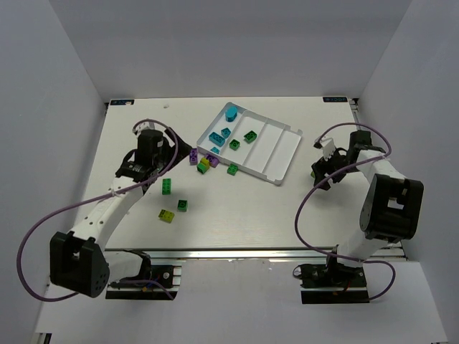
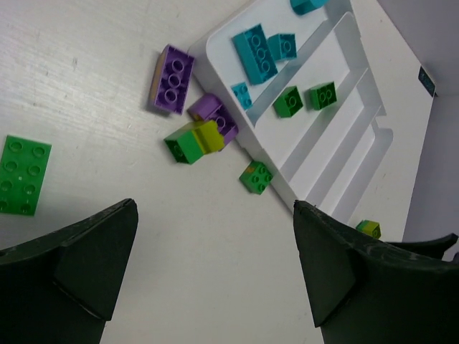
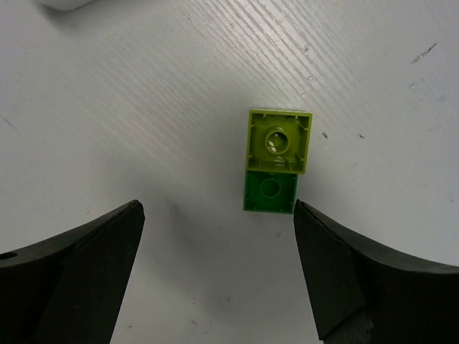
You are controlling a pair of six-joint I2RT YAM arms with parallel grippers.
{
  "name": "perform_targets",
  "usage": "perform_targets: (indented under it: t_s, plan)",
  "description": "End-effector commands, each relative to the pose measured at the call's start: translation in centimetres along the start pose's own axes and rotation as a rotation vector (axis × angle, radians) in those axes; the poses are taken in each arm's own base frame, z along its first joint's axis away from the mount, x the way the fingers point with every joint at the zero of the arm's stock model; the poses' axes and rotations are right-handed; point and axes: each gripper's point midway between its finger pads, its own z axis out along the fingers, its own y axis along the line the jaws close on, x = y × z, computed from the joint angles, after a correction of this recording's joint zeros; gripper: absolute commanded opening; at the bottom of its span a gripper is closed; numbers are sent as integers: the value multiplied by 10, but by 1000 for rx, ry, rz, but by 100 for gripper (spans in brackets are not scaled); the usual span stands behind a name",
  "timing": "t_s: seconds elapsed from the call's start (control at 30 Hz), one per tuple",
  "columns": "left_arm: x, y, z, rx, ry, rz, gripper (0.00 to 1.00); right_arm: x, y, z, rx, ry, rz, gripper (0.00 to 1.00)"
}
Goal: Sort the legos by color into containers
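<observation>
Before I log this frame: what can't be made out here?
Top view: the right gripper hides the yellow-green brick and green brick under it.
Right wrist view: whether those two are clipped together or only touching.
Left wrist view: the top edge cuts off a cyan brick.

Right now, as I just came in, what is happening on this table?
A two-armed robot is sorting toy bricks by color into a white tray. Both hands are open and hold nothing. Cyan bricks lie in one compartment and green bricks in the next; the other two look empty. The left hand hovers near loose bricks beside the tray. The right hand hangs over a yellow-green and green pair lying upside down on the table.
</observation>
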Motion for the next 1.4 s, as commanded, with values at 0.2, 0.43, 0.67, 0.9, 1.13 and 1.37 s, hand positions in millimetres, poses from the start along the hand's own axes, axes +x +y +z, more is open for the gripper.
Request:
perform_targets:
  t_s: [0.2, 0.43, 0.67, 0.9, 1.13, 1.37]
  plan:
    - [21, 8, -20, 97, -17, -112, 95, 2, -41, 22, 38, 15, -59, 86]
    - [10, 0, -29, 143, -68, -120, 94, 10, -47, 33, 42, 29, -36, 73]
    - [12, -24, -29, 261, -41, -118, 94, 19, -45, 40, 50, 39, -45, 62]
    - [10, -59, -42, 470, -32, -93, 91, 29, -39, 44, 35, 51, -34, 44]
    - [25, -89, -47, 593, 15, -69, 91, 9, -25, 33, -14, -31, -29, 20]
    - [67, -140, -46, 729, 131, 68, 89, -77, 45, -23, -352, -312, -30, 11]
